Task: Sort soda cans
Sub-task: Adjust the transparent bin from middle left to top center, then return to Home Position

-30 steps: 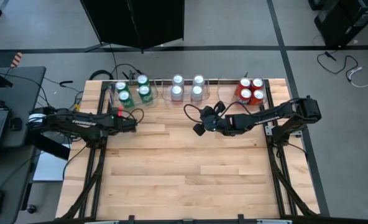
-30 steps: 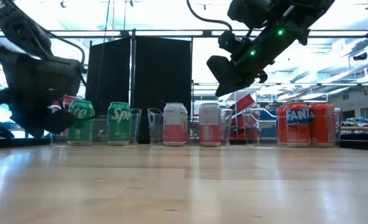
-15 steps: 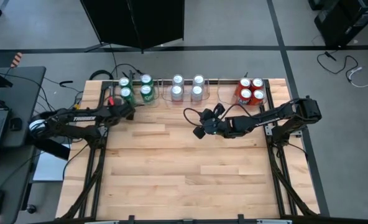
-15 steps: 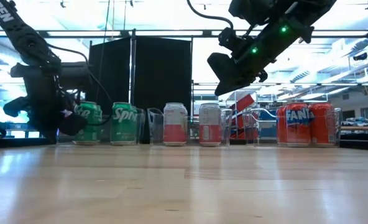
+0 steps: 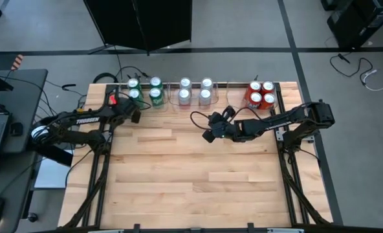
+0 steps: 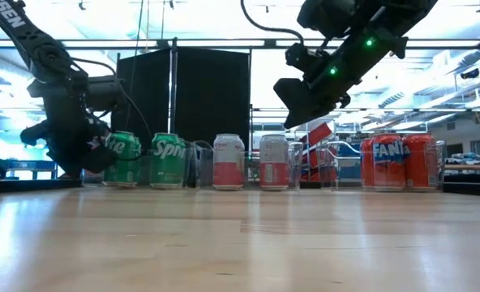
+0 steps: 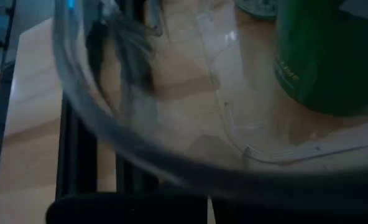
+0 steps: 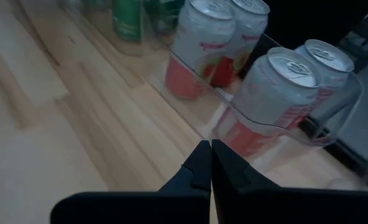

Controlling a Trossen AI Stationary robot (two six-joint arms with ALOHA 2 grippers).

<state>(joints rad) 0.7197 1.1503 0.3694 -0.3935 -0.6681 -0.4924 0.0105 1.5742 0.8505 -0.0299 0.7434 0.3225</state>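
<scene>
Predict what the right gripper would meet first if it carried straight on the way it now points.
Probably the clear tray holding the silver-white cans. The right gripper, shut, hangs above the table and points at that tray's near wall. Depth is unclear; angled lower, it could meet the table first.

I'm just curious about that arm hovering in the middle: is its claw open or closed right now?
Closed. The right gripper shows its two dark fingertips pressed together with nothing between them, above the table in front of the silver-white cans.
</scene>
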